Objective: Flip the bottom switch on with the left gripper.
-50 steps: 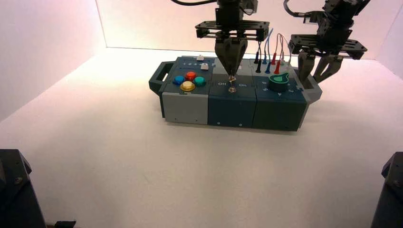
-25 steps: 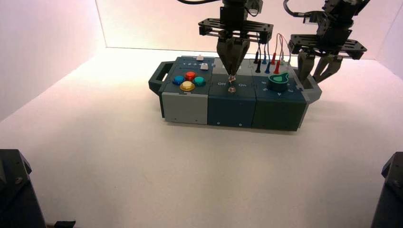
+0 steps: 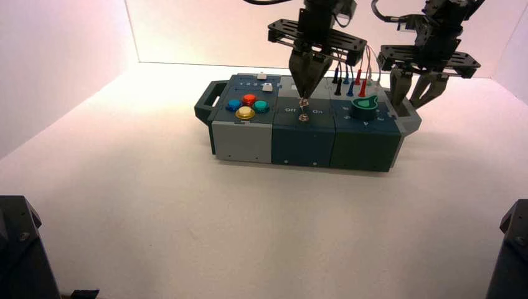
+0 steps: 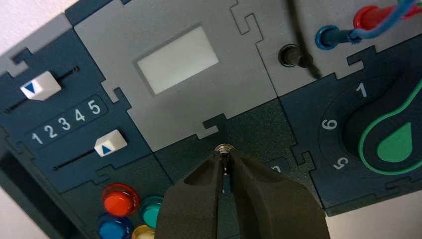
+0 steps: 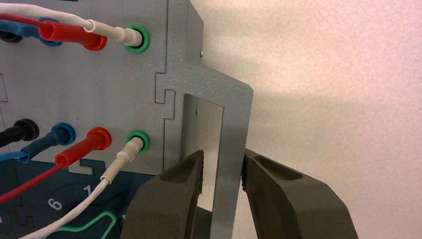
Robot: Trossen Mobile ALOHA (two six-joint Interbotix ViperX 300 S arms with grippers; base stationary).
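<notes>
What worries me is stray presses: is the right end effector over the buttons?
No, the right end effector is at the gray handle on the box's right.

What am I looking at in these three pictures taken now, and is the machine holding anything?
This is a robot with two arms, each ending in a gripper, a pincer-like hand. One picture looks down from above and behind the arms; the other two come from cameras on the left and right wrists.

On the table lies a box with coloured buttons, two white sliders, a green-marked knob, plugged-in wires and, in the middle, small silver switches marked Off and On.

The left gripper is at those switches, its fingers together, with their tips at the upper one; I can't tell whether they grip it. The right gripper waits, open, around the bar of the grey handle at the box's right end.
</notes>
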